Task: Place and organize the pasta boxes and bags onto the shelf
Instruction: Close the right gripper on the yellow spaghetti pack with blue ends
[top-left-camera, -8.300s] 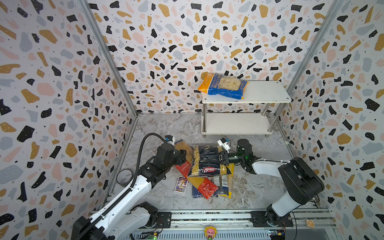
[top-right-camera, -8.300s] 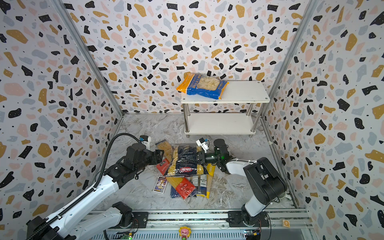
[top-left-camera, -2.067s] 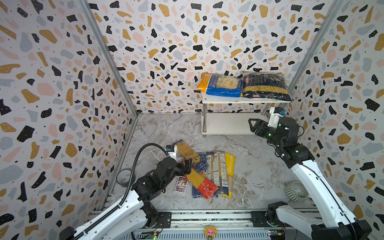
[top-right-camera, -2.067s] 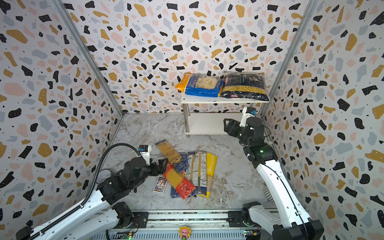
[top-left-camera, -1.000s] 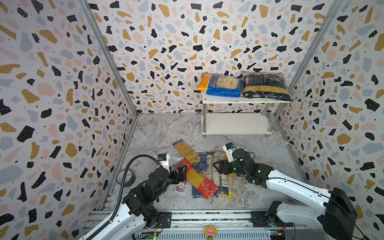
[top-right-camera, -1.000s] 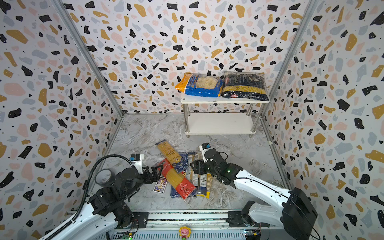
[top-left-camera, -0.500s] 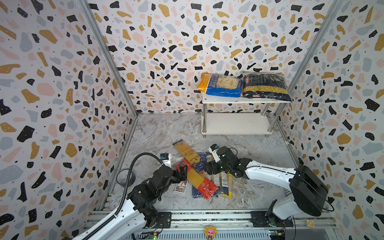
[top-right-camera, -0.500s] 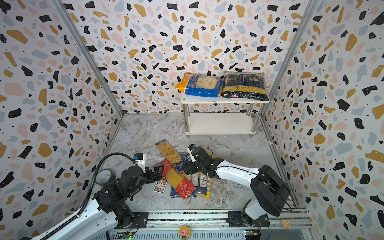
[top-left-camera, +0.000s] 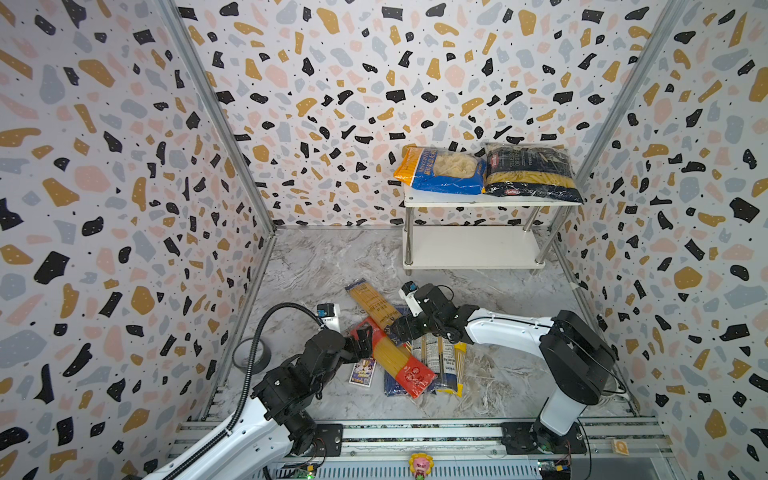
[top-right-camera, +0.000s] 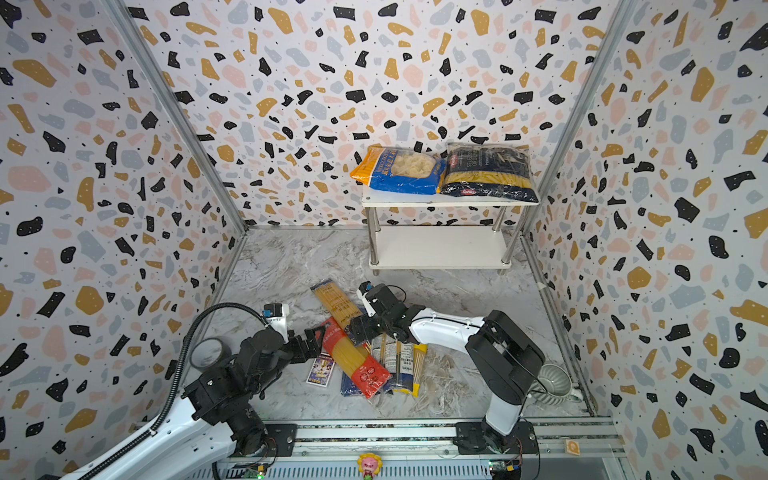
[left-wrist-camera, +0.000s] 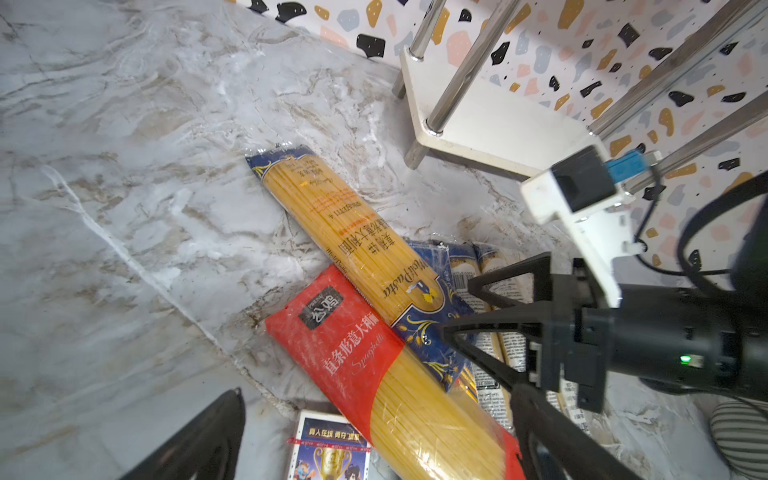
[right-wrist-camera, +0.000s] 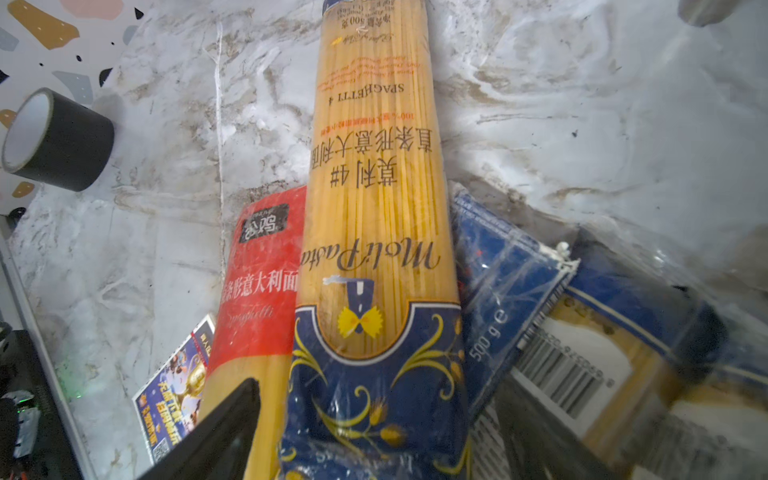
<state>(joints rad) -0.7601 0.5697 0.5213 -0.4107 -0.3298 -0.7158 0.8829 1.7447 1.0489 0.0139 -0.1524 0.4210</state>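
Two pasta bags lie on the shelf's (top-left-camera: 469, 249) top board: a blue-orange one (top-left-camera: 440, 170) and a dark navy one (top-left-camera: 530, 172). Several spaghetti packs are heaped on the floor. A yellow pack with a navy end (top-left-camera: 372, 305) lies slanted over a red-ended pack (top-left-camera: 395, 361). My right gripper (right-wrist-camera: 374, 449) is open, its fingers on either side of the yellow pack's navy end (right-wrist-camera: 374, 374). A blue box (right-wrist-camera: 507, 282) lies beside it. My left gripper (left-wrist-camera: 374, 449) is open at the red pack's end (left-wrist-camera: 345, 345); in both top views the two grippers (top-left-camera: 365, 338) (top-right-camera: 357, 328) nearly meet.
A grey tape roll (top-left-camera: 251, 355) lies by the left wall. A small purple picture card (top-left-camera: 363, 372) sits next to the red pack. A grey ribbed object (top-right-camera: 550, 384) is behind the right arm's base. The shelf's lower board is bare. Patterned walls close in three sides.
My right arm has turned and come down to the yellow pack's navy end and its jaws have widened. The left gripper has crept back to the red pack's end.
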